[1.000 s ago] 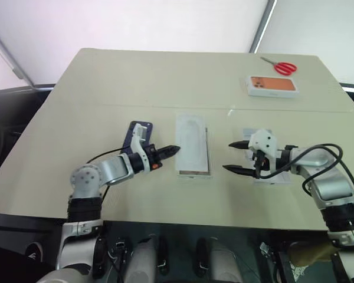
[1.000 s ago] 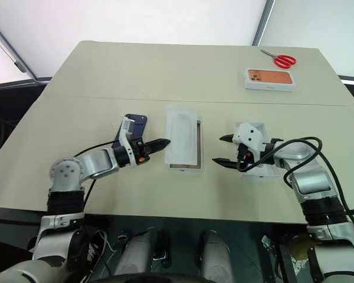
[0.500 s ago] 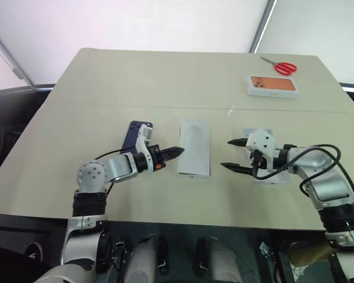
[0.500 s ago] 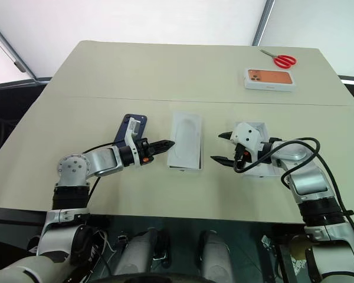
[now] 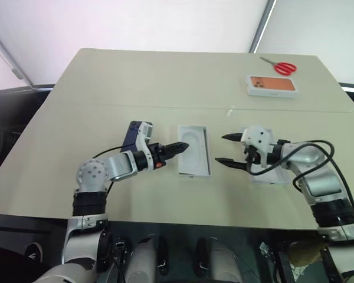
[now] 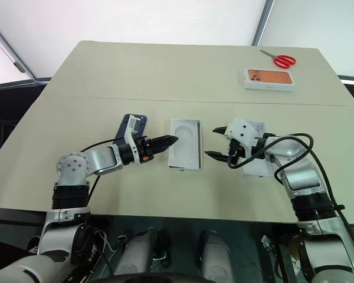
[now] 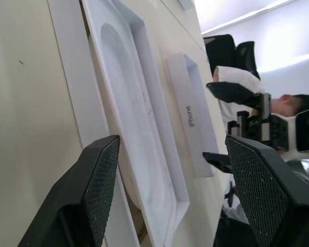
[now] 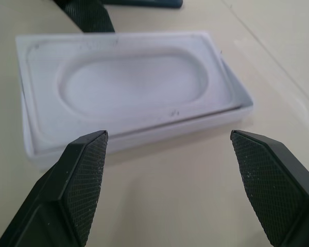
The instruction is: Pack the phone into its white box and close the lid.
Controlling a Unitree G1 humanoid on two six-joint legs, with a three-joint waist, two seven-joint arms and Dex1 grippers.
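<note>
white box [image 5: 193,150] at mid bench [image 5: 165,82], insert with rounded hollow [image 8: 129,87] lying inside. phone [image 5: 134,134] flat on bench just left of box, partly behind left arm. lid [image 7: 191,116] right of box, under right arm. left claw [image 5: 181,146] spread wide, tips over box's left edge, holding nothing. right claw [image 5: 225,148] wide, empty, just right of box.
</note>
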